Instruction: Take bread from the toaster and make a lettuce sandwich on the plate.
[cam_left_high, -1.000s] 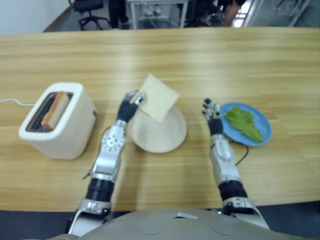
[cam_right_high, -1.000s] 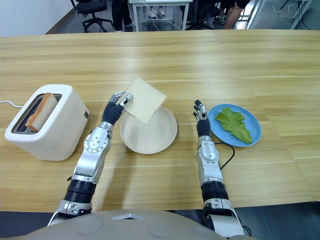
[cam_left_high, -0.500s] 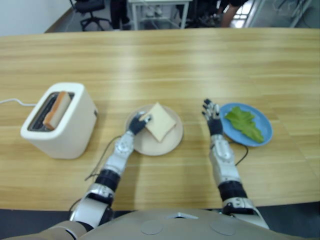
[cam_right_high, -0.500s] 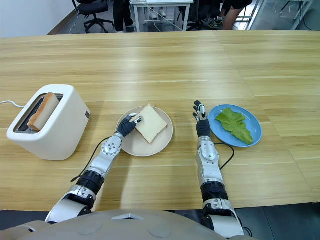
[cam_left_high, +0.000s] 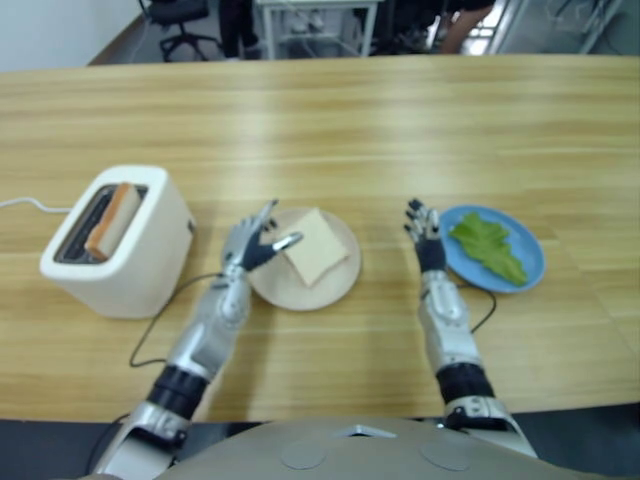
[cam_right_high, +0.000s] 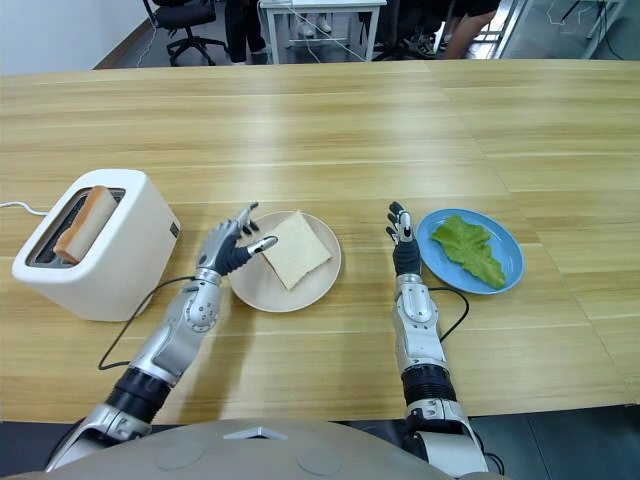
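Change: left hand (cam_right_high: 230, 248) has released the square bread slice (cam_right_high: 296, 248) onto the round tan plate (cam_right_high: 270, 295); fingers spread at its left rim.
Toaster (cam_right_high: 110, 265): boxy, cream, left of the plate; second slice (cam_right_high: 82, 222) upright inside.
Right hand (cam_right_high: 402, 232): right of the plate, fingers straight, empty.
Lettuce (cam_right_high: 467, 248): crinkled leaf on blue dish (cam_right_high: 512, 255), farther right.

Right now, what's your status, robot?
Left hand and right hand open, empty. One square bread slice flat on round beige plate; second slice in white toaster. Green lettuce leaf on blue plate. Nothing blocking.
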